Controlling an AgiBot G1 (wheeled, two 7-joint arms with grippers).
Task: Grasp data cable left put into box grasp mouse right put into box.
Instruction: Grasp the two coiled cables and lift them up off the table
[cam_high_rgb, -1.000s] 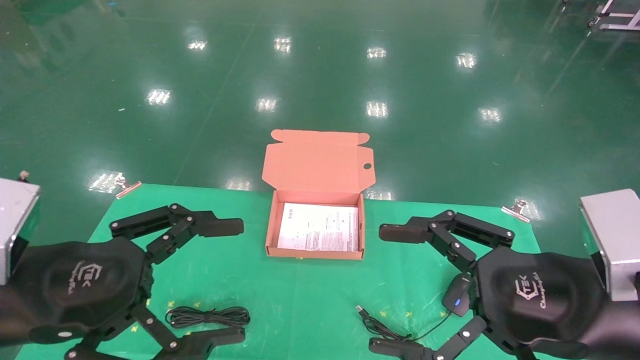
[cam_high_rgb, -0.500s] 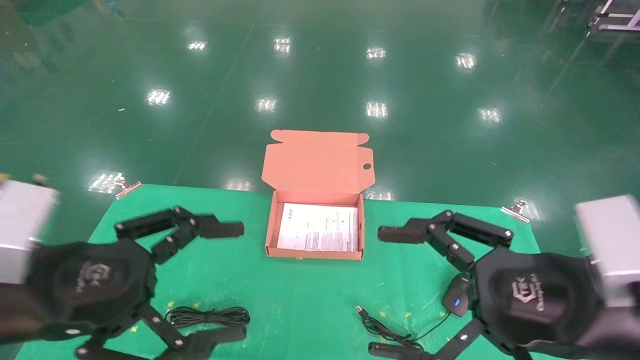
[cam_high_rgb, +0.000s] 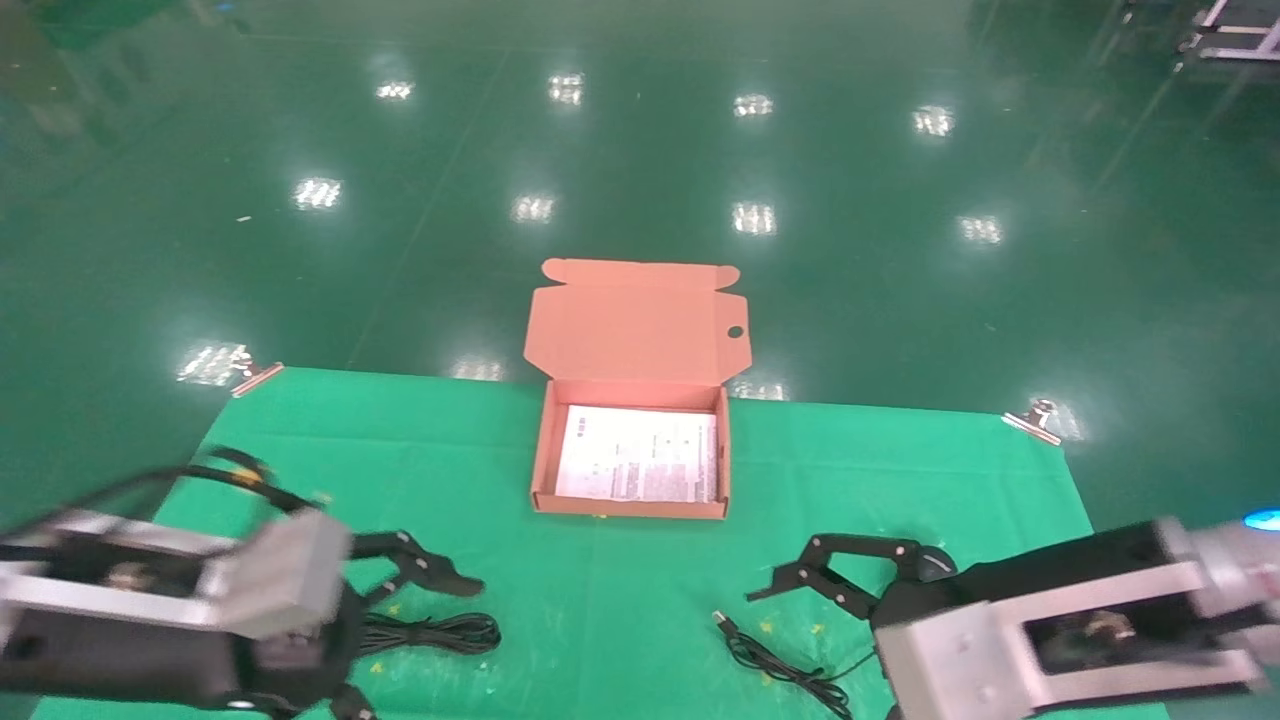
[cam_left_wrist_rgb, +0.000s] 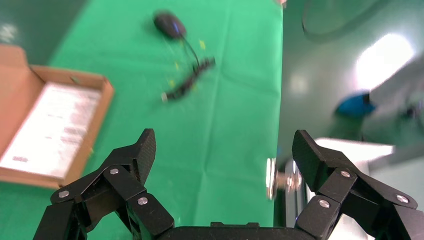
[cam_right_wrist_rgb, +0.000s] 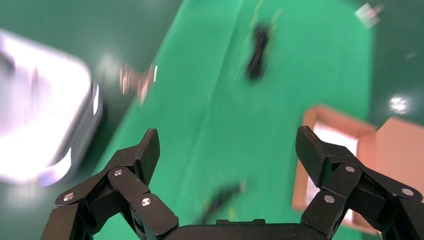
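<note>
Since a second ago both arms swing round and drop toward the near edge of the green cloth (cam_high_rgb: 640, 590). The left gripper (cam_high_rgb: 400, 640), earlier spread flat over the near-left corner with its black palm facing up, now shows its grey wrist block on top; one finger reaches over the data cable (cam_high_rgb: 430, 633), the other is hidden. The right gripper (cam_high_rgb: 830, 600) likewise turns over and pulls nearer, its fingers no longer level with the box front. It now covers the mouse (cam_left_wrist_rgb: 169, 24) in the head view, or nearly so. Both wrist views show the fingers spread wide.
</note>
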